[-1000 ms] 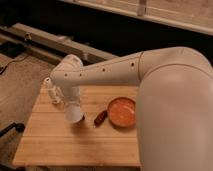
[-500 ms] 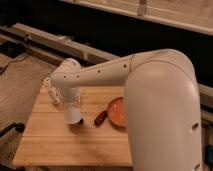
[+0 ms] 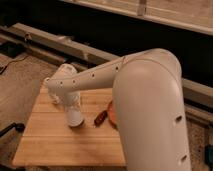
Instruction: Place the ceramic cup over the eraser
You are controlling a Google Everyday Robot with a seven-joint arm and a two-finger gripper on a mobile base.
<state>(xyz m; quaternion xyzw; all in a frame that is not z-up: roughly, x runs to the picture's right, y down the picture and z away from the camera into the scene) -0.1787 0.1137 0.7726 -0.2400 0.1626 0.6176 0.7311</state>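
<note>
Ceramic cup (image 3: 75,118) below the end effector (image 3: 71,102), over the wooden bench (image 3: 55,142), whether clear of the boards or touching them impossible to tell. Grip itself hidden by the wrist: hold on the cup and finger spread impossible to tell. Eraser not visible anywhere; reddish-brown stick (image 3: 101,117) just beside, to the cup's right.

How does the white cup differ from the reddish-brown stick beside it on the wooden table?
The cup is white; the stick is reddish-brown. The cup is on end under the gripper; the stick lies flat, slanted. The cup is wider; the stick is thin and long. The stick is on the wooden table; whether the cup touches it is impossible to tell.
</note>
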